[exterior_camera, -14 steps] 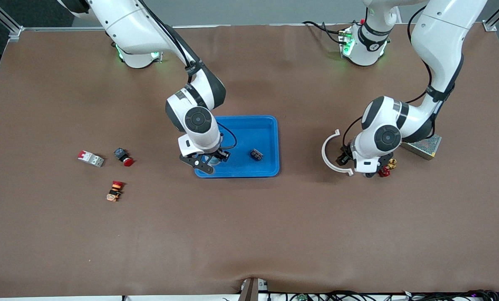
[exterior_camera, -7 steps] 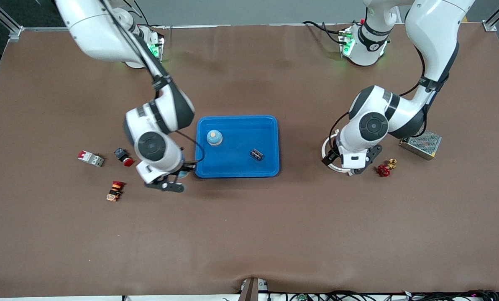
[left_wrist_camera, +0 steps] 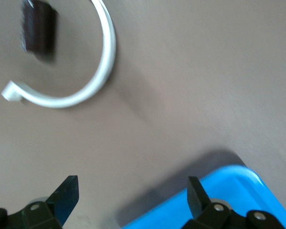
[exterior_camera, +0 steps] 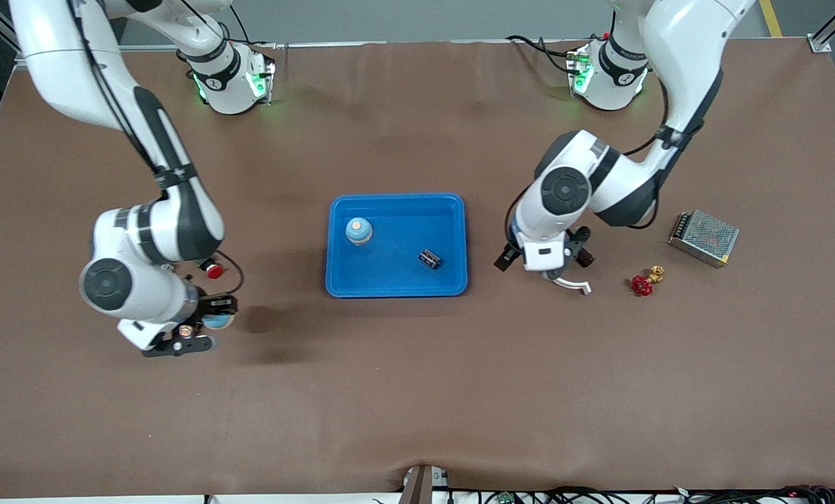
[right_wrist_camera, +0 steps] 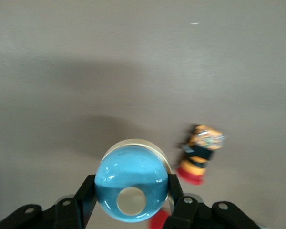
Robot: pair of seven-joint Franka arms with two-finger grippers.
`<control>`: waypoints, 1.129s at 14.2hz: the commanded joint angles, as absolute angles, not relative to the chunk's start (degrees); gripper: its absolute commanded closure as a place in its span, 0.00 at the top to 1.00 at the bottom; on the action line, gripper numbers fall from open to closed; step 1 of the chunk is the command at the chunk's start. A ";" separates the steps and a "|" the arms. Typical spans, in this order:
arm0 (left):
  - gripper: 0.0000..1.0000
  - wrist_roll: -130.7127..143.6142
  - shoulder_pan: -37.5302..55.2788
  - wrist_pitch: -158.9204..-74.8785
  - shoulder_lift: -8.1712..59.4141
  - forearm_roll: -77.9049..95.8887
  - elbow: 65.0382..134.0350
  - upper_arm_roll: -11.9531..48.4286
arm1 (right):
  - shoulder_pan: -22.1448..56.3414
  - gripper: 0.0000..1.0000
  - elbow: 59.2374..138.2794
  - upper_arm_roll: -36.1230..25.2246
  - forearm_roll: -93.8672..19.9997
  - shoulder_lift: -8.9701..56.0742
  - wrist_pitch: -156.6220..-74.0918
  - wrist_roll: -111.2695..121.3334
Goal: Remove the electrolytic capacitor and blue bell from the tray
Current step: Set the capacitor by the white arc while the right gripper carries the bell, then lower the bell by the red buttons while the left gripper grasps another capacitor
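Observation:
My right gripper [exterior_camera: 207,325] is shut on a glossy blue bell [right_wrist_camera: 131,183] with a cream button, held over bare table near the right arm's end. A second pale blue bell [exterior_camera: 358,231] stands in the blue tray [exterior_camera: 396,287]. A small dark ribbed part [exterior_camera: 428,259], which looks like the capacitor, also lies in the tray. My left gripper [exterior_camera: 544,260] hangs open and empty between the tray and a white ring [exterior_camera: 572,283]. In the left wrist view, that gripper [left_wrist_camera: 131,186] spans bare table, with the tray's corner [left_wrist_camera: 238,191] beside one finger.
An orange and red push button [right_wrist_camera: 200,152] lies beside the held bell, and a red button [exterior_camera: 212,268] lies farther from the camera. A dark block [left_wrist_camera: 38,28] sits inside the white ring [left_wrist_camera: 86,90]. A red valve handle [exterior_camera: 642,285], a brass fitting [exterior_camera: 657,271] and a metal box [exterior_camera: 704,238] lie toward the left arm's end.
The right arm has swung from over the tray toward its end of the table, carrying the bell, and uncovered the bell in the tray. The left gripper has moved from over the ring toward the tray.

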State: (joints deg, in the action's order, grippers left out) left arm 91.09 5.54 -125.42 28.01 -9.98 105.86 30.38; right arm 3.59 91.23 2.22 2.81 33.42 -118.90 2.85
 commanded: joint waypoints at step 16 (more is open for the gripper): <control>1.00 109.51 26.02 -134.82 46.14 -11.07 90.35 22.24 | -13.88 0.00 104.68 3.69 3.16 36.30 -141.33 30.32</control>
